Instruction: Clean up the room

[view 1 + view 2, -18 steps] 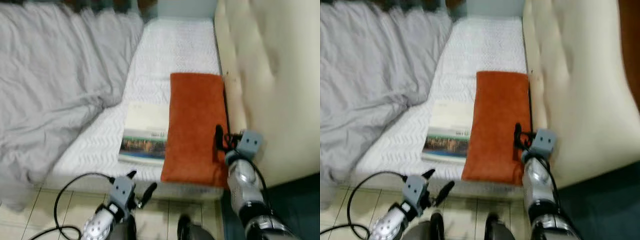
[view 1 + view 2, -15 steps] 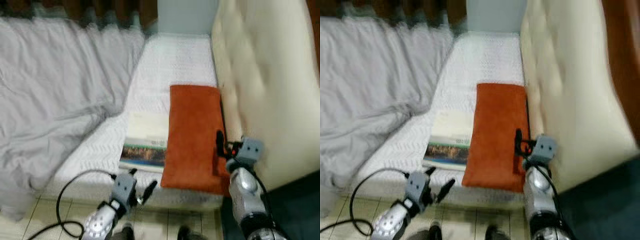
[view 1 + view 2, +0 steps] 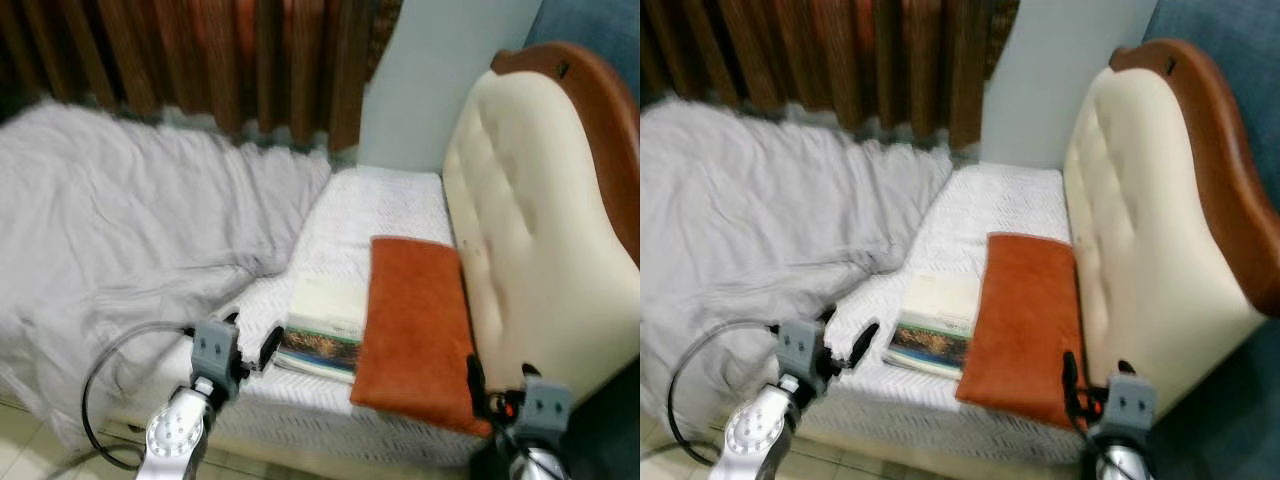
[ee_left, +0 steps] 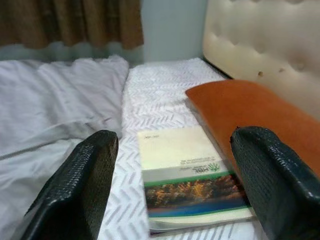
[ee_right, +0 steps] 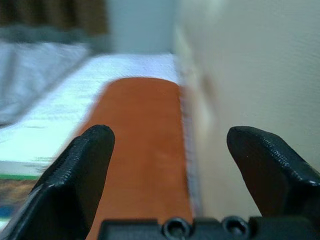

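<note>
Your left gripper (image 3: 248, 345) hovers at the near edge of the mattress (image 3: 375, 205), fingers spread wide and holding nothing; in the left wrist view its two black fingers (image 4: 80, 185) frame the book (image 4: 187, 175) with room only on the left. That book lies flat on the white quilted mattress, its near edge close to the mattress edge and its right edge against the orange pillow (image 3: 415, 330). The pillow runs lengthwise along the cream tufted headboard (image 3: 530, 250), its right edge against the padding. Your right gripper (image 5: 175, 170) sits at the near right corner of the pillow, fingers wide apart and empty, one finger (image 5: 80, 175) over the pillow, the other before the headboard. To the left, the rumpled grey blanket (image 3: 120, 220) covers the bed up to the book's far left corner. Bare mattress lies open beyond the book toward the far wall (image 3: 440, 80) and the brown curtain (image 3: 200, 60).
</note>
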Available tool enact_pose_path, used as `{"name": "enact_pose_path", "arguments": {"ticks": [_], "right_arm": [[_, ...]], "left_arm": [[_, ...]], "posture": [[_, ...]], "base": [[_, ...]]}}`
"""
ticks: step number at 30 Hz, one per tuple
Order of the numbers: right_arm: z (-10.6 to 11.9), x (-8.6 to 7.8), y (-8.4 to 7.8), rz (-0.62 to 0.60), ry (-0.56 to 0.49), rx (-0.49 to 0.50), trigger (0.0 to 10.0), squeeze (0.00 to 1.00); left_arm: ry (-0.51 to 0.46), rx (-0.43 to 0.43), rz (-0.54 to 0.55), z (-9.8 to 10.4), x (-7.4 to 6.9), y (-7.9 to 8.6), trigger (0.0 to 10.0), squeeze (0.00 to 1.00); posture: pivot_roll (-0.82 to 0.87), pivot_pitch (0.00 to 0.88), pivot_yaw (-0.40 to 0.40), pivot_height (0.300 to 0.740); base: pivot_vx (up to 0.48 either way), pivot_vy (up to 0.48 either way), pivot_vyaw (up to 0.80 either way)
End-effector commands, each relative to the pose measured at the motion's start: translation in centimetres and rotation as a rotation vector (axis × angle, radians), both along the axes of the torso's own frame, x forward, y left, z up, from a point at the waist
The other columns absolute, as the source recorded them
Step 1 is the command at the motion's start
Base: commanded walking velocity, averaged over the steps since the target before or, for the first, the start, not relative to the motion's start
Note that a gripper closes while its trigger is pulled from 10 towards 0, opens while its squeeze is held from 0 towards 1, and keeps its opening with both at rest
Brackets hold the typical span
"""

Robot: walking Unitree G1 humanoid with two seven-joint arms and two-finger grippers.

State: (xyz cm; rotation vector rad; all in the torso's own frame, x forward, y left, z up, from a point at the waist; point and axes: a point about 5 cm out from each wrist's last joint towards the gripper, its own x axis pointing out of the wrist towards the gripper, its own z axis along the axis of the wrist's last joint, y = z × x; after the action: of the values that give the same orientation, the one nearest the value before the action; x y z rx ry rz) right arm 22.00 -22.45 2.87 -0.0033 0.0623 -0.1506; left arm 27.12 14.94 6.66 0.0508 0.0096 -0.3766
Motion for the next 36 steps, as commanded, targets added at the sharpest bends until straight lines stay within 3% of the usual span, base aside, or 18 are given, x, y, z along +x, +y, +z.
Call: {"name": "enact_pose_path", "arguments": {"ticks": [1,2,5,14,19,23,33,36], "right_arm": [[-0.5,-0.3,0.7,0.048,0.038,0.001,10.0,1.0],[-0.8,-0.2,0.5,0.028,0.057,0.024,10.0,0.0],[-0.6,1.4,0.3,-0.02,0.063,0.096,10.0,0.0],[1.3,3.6,2.2,0.092,-0.014,0.061,10.0,0.0],[1.2,3.6,2.5,0.107,-0.008,0.092,10.0,0.0],[0.6,2.9,2.6,0.112,0.013,0.146,10.0,0.0],[0.7,3.5,3.1,0.159,0.022,0.147,10.0,0.0],[0.6,3.3,3.0,0.175,0.026,0.143,10.0,0.0]], "left_arm": [[-0.034,-0.004,-0.015,1.1,0.7,-1.1,10.0,0.0],[-0.033,-0.006,-0.014,1.2,0.9,-1.3,10.0,0.0],[0.01,-0.047,-0.006,0.8,1.0,-1.9,10.0,0.0],[0.078,-0.028,-0.002,-0.3,1.5,-1.4,10.0,0.0],[0.098,-0.009,0.023,-1.0,0.8,-1.1,10.0,0.0],[0.111,-0.017,0.094,-1.6,0.1,0.2,10.0,0.0],[0.096,0.005,0.132,-1.1,0.5,1.1,10.0,0.0],[0.092,-0.005,0.146,-1.2,-0.1,1.4,10.0,0.0]], "posture": [[0.01,0.0,-0.08,0.74],[0.01,0.0,-0.075,0.74],[0.0,0.0,-0.065,0.74],[-0.02,0.0,-0.049,0.74],[-0.01,0.0,-0.048,0.74],[0.0,0.0,-0.057,0.74],[0.01,0.0,-0.066,0.74],[0.02,0.0,-0.074,0.74]], "base": [[0.0,0.0,0.0],[0.0,0.0,0.0],[0.0,0.0,0.0],[0.0,0.41,0.0],[0.0,0.464,0.0],[0.0,0.465,0.0],[0.0,0.476,0.0],[0.0,0.477,0.0]]}}
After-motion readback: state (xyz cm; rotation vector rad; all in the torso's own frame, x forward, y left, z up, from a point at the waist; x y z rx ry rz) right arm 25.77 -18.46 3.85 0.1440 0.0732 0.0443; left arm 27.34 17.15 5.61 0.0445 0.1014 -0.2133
